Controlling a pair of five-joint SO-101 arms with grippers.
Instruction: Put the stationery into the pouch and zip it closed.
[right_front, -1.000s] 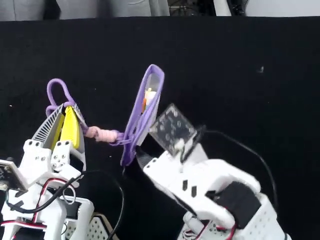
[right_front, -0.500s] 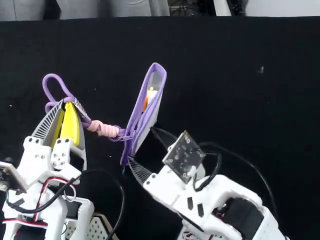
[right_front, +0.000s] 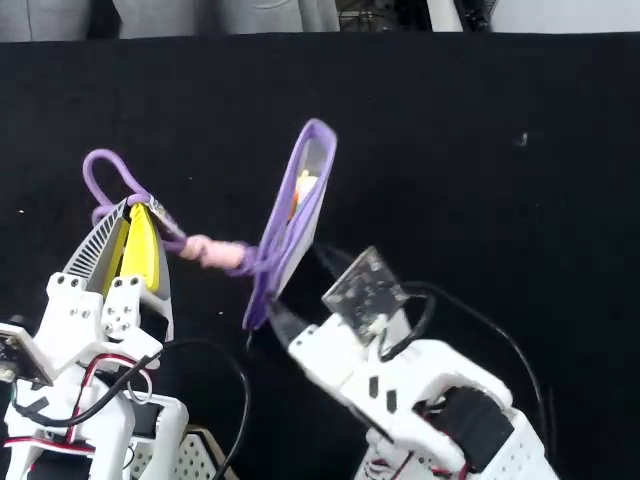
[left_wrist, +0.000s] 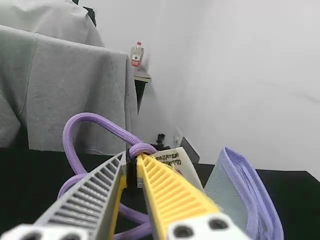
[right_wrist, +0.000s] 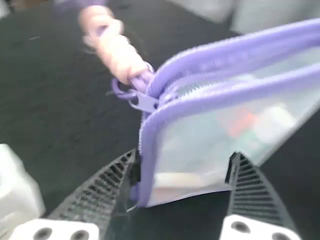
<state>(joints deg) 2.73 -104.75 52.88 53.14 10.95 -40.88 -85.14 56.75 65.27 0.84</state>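
The purple-edged clear pouch (right_front: 300, 215) hangs in the air by its cord, with orange and white stationery (right_front: 302, 188) inside. A pink charm (right_front: 212, 252) and a purple cord loop (right_front: 100, 170) hang off its zipper pull (right_wrist: 142, 100). My left gripper (right_front: 140, 212) is shut on the cord loop (left_wrist: 80, 130) beside a white tag, left of the pouch (left_wrist: 240, 175). My right gripper (right_front: 298, 284) is open beside the lower end of the pouch (right_wrist: 220, 125), both fingers on its right side. The zipper is open, with the pull near the charm (right_wrist: 110, 45).
The black table (right_front: 480, 150) stretches wide to the right and behind the pouch. A black cable (right_front: 230, 370) loops between the two arm bases at the front edge. Grey cloth hangs along the far edge.
My right gripper stayed open at the pouch's lower end and turned its wrist. The pouch leaned slightly to the right, and the charm shifted a little right.
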